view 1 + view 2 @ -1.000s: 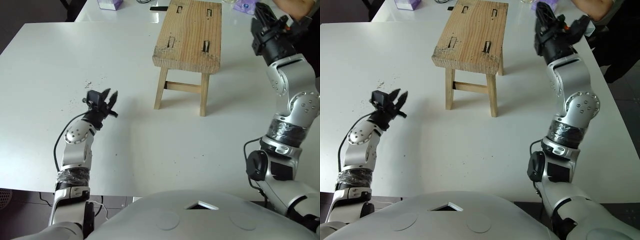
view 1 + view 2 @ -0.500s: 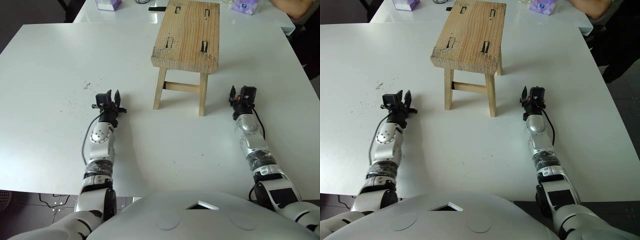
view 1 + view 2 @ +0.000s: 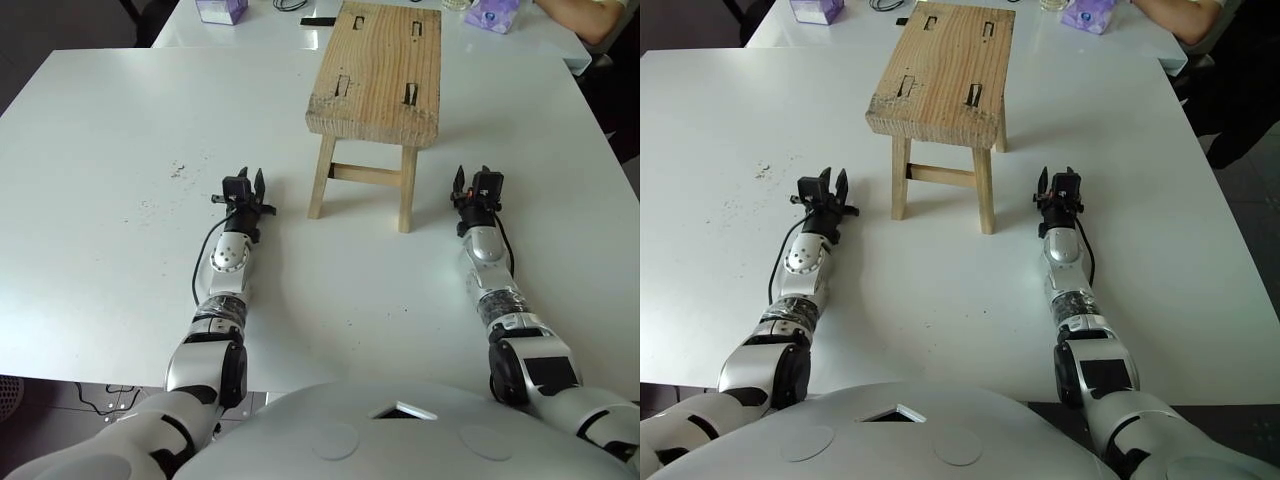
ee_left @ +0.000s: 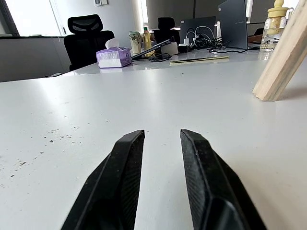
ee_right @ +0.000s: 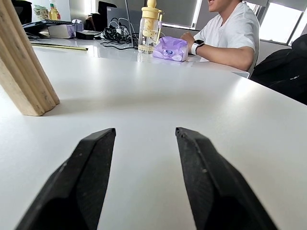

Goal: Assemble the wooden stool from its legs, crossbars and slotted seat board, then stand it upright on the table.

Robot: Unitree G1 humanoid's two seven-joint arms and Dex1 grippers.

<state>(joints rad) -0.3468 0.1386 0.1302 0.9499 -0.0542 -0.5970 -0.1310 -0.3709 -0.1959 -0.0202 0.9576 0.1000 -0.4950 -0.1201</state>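
The wooden stool (image 3: 375, 70) stands upright on the white table (image 3: 120, 120), its slotted seat board on top, legs and a crossbar (image 3: 365, 175) below. My left gripper (image 3: 247, 182) rests low on the table just left of the stool's front left leg (image 4: 283, 57), open and empty. To the right of the front right leg (image 5: 24, 67) lies my right gripper (image 3: 473, 180), also open with nothing between its fingers (image 5: 91, 182).
Fine wood crumbs (image 3: 160, 195) are scattered on the table to the left. A purple tissue pack (image 3: 220, 10) and another (image 5: 170, 49) sit on the far table, with a bottle (image 5: 148, 24), cables and a laptop. A person's arm (image 5: 216, 48) rests at the far right.
Both arms have stretched forward along the table; the left gripper has slid right toward the stool's front left leg. The right gripper came down from high at the far right a second ago.
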